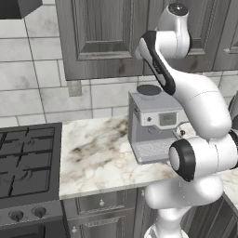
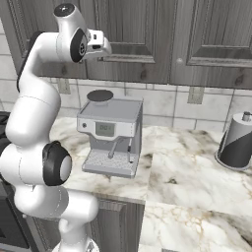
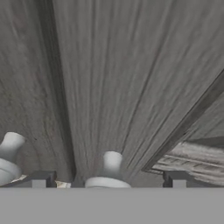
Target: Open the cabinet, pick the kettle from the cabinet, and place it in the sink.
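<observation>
- The gripper (image 3: 108, 181) sits close up against the cabinet (image 3: 131, 78); its two dark fingertips (image 3: 38, 179) stand wide apart, with nothing held.
- A pale round knob (image 3: 111, 168) lies right between the fingertips, near their level. A second knob (image 3: 9, 155) sits just outside the left fingertip, across the dark seam where two doors meet.
- By my reading, the step in hand is the first: opening the cabinet, whose doors look shut.
- The next move probably calls for easing forward until the fingers flank the knob between them, closing on it, then pulling back along the door's swing. A small round knob could slip out if the grip is shallow.
- The kettle is presumably behind the closed doors, so I cannot tell its place.
- Below the hand, a boxy grey coffee machine (image 1: 153, 125) stands on the marbled counter (image 1: 93, 158), against the tiled wall (image 1: 32, 83).
- Farther off, a black stove (image 1: 28, 160) adjoins the counter on one side, and a dark-and-silver canister (image 2: 237, 140) stands well apart on the other.
</observation>
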